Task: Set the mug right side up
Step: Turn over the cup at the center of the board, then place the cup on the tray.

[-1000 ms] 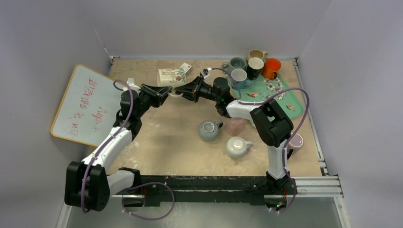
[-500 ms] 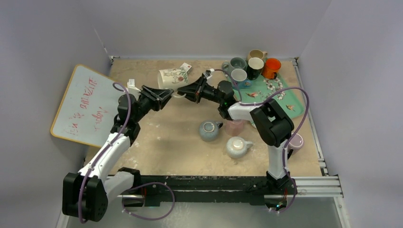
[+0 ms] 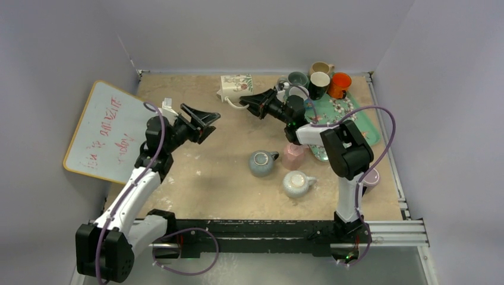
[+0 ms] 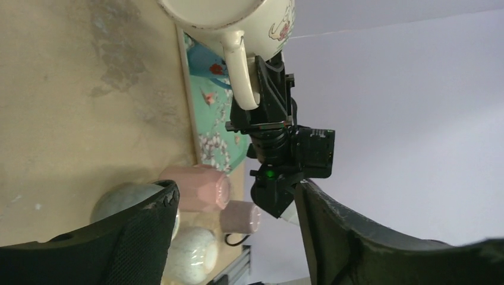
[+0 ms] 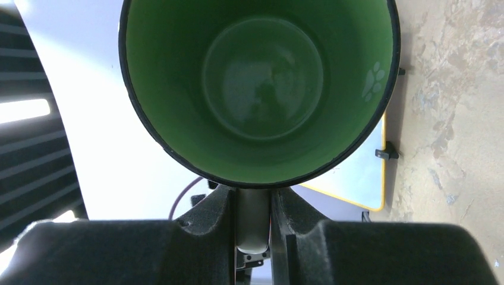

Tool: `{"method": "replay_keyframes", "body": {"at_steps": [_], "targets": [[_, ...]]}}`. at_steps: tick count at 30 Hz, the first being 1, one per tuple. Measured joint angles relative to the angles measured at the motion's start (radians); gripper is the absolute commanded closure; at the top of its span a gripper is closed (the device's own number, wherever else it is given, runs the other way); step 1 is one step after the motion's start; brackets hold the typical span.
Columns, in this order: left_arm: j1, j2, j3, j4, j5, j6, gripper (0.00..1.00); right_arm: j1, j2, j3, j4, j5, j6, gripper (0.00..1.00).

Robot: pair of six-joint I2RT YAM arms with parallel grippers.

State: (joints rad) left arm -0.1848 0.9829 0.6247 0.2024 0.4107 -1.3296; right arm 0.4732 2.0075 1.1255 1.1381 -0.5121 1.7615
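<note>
Floral mug (image 3: 236, 85) at back of worktop (image 3: 202, 172), near tray (image 3: 356, 127), moved back and right since earlier, right end effector (image 3: 248, 102) clamped on its handle, left end effector (image 3: 205, 117) spread wide, empty, now pulled back from mug

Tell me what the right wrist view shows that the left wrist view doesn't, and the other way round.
Only the right wrist view: the inside of the mug, which looks green, with a paw print, and the whiteboard behind it.

Only the left wrist view: the mug's cream outside with its floral print, the teal tray, two pink mugs, and the open left gripper.

Both views: the right gripper shut on the mug's handle, and the table.
</note>
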Motion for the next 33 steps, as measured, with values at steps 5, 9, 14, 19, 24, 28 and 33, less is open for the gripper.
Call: {"method": "replay_keyframes", "body": {"at_steps": [5,9,14,19,24,28,33], "targets": [[0.0,0.005,0.136,-0.208,0.014,0.171,0.1,-0.017,0.0,0.0,-0.016,-0.008,0.001,1.0],[0.0,0.029,0.277,-0.381,0.031,0.354,0.08,-0.052,-0.011,-0.001,-0.042,-0.031,0.0,1.0],[0.0,0.075,0.423,-0.605,0.043,0.595,0.06,-0.14,-0.09,-0.021,-0.103,-0.044,-0.009,1.0],[0.0,0.079,0.472,-0.772,0.001,0.784,0.05,-0.238,-0.181,-0.021,-0.116,-0.056,-0.017,1.0],[0.0,0.056,0.457,-0.856,-0.07,0.908,0.05,-0.303,-0.225,-0.022,-0.115,-0.06,-0.016,1.0],[0.0,0.011,0.395,-0.863,-0.106,0.959,0.05,-0.348,-0.267,-0.066,-0.13,-0.067,-0.022,1.0],[0.0,-0.007,0.364,-0.877,-0.125,0.993,0.05,-0.425,-0.355,-0.161,-0.168,-0.086,-0.035,1.0]]}}
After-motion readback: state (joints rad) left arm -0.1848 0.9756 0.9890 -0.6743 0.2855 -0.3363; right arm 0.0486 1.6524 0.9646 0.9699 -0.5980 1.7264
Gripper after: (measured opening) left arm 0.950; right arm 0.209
